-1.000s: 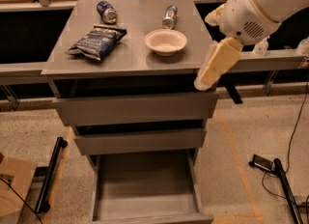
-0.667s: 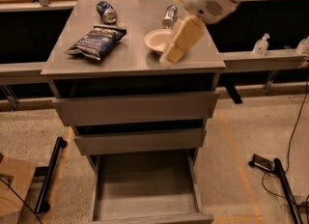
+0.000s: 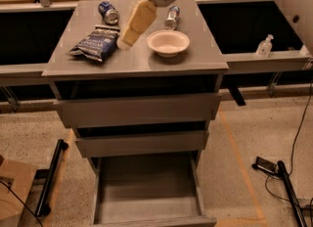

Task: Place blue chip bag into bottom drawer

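The blue chip bag [image 3: 95, 43] lies flat on the left part of the grey cabinet top [image 3: 146, 62], dark navy with white lettering. My gripper [image 3: 126, 39] hangs from the white arm above the cabinet top, its tan fingers pointing down-left, their tips just right of the bag. The bottom drawer [image 3: 147, 188] is pulled out at floor level and its flat grey floor is bare. The two shallower drawers above it are shut or nearly shut.
A white bowl [image 3: 167, 42] sits right of the gripper. A small blue can [image 3: 108, 12] and a slim silver and blue can lie at the back of the top. A sanitizer bottle [image 3: 264, 46] stands on the right ledge. Cables and a stand lie on the floor at right.
The arm has swung left across the cabinet top, from beyond its right edge, past the bowl, to just beside the chip bag. Bag, bowl and drawers have not moved.
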Motion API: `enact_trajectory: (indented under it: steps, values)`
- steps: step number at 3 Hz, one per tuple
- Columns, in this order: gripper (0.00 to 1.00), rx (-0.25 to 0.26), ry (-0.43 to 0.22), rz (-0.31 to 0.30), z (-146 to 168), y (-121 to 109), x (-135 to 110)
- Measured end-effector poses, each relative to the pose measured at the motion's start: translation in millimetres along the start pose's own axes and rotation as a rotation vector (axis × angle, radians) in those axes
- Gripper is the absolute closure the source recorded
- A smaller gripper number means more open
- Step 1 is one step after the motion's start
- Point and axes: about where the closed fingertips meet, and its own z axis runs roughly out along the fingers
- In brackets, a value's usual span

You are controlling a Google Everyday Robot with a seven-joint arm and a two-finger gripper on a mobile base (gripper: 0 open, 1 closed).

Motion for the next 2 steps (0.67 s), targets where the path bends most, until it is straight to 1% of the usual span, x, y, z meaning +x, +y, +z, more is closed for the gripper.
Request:
enact_trajectory:
  steps: [1,2]
  values:
    - [0.00,0.000,0.001,0.001,-0.3,0.4,0.9]
    - [0.00,0.014,-0.016,0.037,22.7,-0.7,8.8]
